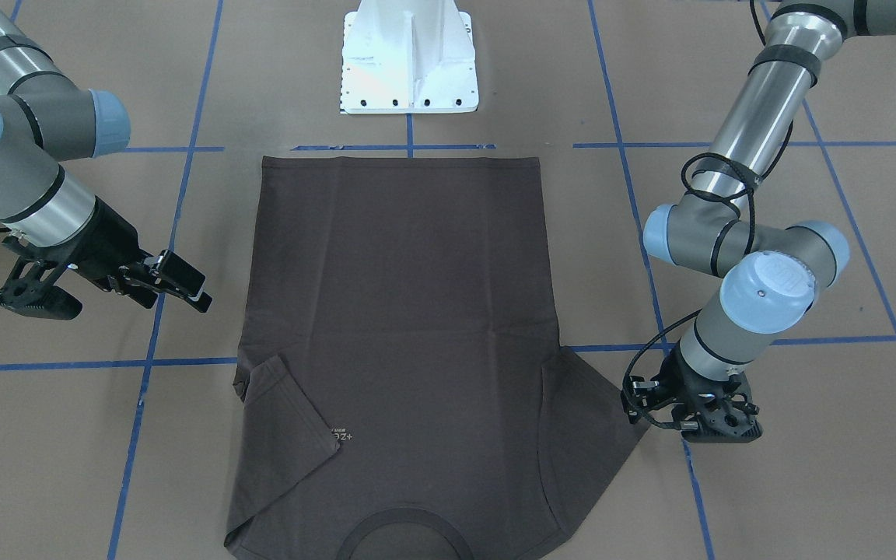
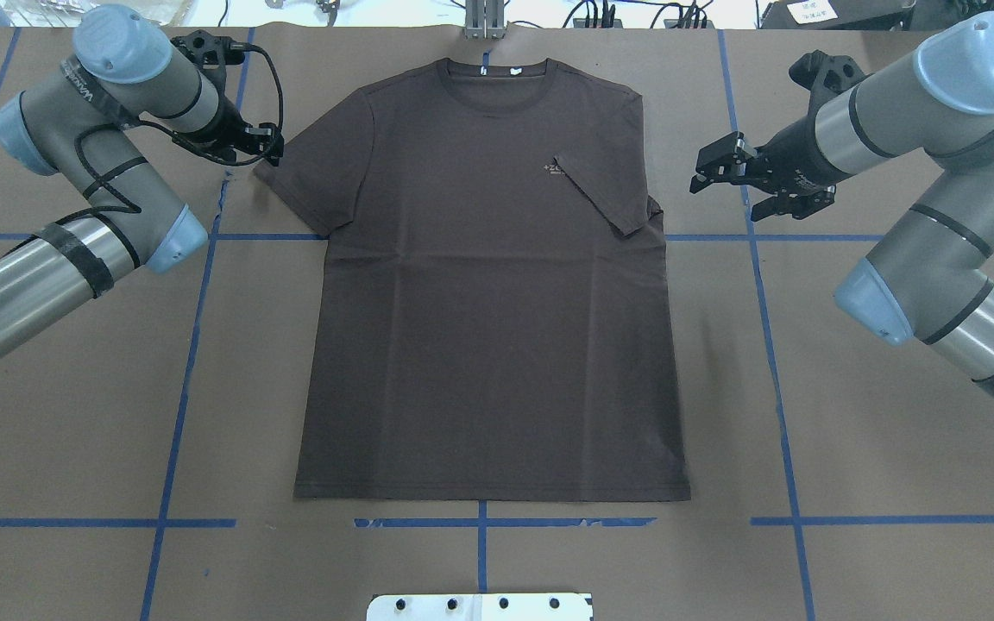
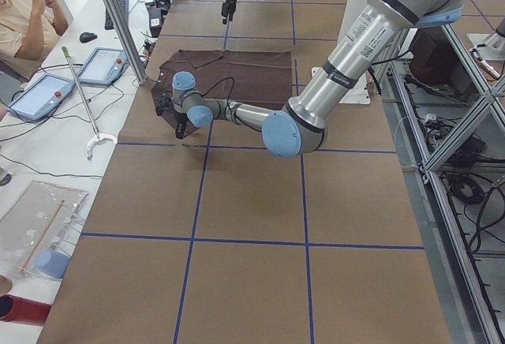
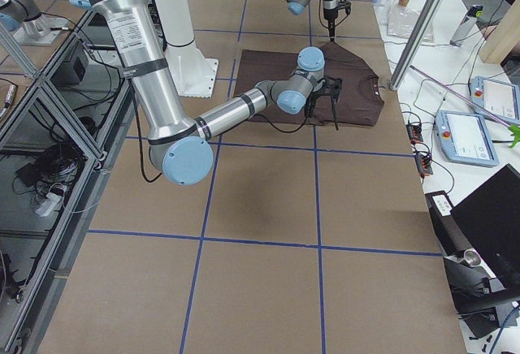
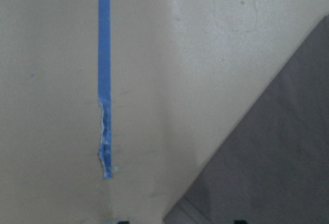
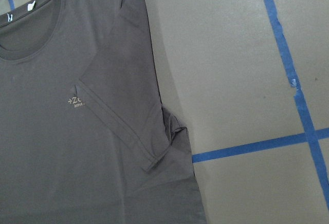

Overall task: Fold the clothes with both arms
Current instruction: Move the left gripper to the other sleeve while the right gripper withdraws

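Note:
The dark brown-grey T-shirt [image 2: 488, 328] lies flat on the table, collar at the far edge from the robot. One sleeve [image 2: 605, 194] is folded in over the chest next to the pale logo [image 6: 74, 101]. The other sleeve [image 2: 316, 164] is spread out. My left gripper [image 2: 271, 148] is low at that sleeve's tip. In the left wrist view the sleeve edge [image 5: 277, 157] lies just ahead, and two fingertips show far apart at the bottom edge. My right gripper [image 2: 706, 171] is open and empty, hovering beside the shirt near the folded sleeve.
The white pedestal [image 1: 409, 58] stands past the shirt's hem on the robot's side. Blue tape lines [image 2: 195, 302] grid the brown table. A person [image 3: 24, 20] and tablets [image 3: 43, 95] are beyond the table's far edge.

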Controlling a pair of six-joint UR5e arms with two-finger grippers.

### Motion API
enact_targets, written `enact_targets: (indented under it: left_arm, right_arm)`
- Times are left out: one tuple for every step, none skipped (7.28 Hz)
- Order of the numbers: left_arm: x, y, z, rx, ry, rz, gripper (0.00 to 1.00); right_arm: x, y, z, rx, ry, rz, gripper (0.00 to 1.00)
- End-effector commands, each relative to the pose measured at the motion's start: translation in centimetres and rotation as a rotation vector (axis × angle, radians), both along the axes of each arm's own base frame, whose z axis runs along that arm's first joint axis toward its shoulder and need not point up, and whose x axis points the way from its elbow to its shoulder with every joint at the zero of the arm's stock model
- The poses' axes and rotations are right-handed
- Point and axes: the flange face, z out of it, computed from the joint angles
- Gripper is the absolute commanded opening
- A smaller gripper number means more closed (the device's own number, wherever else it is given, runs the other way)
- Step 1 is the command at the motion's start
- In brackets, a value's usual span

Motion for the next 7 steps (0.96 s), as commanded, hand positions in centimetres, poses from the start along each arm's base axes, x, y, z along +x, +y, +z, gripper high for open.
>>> enact_targets:
  left_arm:
    - [0.7, 0.0, 0.2, -0.005, -0.006, 0.003, 0.69]
    - [0.9, 0.2, 0.4, -0.007, -0.007, 0.006, 0.68]
    - [1.2, 0.3, 0.6, -0.009, -0.012, 0.009, 0.67]
    - [1.4, 0.4, 0.6, -0.008, -0.014, 0.01, 0.66]
    - [1.7, 0.6, 0.6, -0.007, -0.014, 0.014, 0.6]
    - [1.7, 0.6, 0.7, -0.009, -0.015, 0.014, 0.55]
    - [2.0, 0.8, 0.7, -0.01, -0.014, 0.018, 0.47]
  right_arm:
    - [0.0, 0.1, 0.4, -0.003, 0.003, 0.0, 1.0]
    - [0.0, 0.1, 0.4, -0.003, 0.003, -0.001, 1.0]
    - [0.0, 0.2, 0.5, -0.005, 0.004, -0.002, 1.0]
    - [0.0, 0.1, 0.4, -0.003, 0.003, -0.002, 1.0]
    - [0.0, 0.1, 0.4, -0.003, 0.003, -0.002, 1.0]
    - [0.0, 0.1, 0.4, -0.003, 0.003, -0.002, 1.0]
    - [0.0, 0.1, 0.4, -0.003, 0.003, -0.002, 1.0]
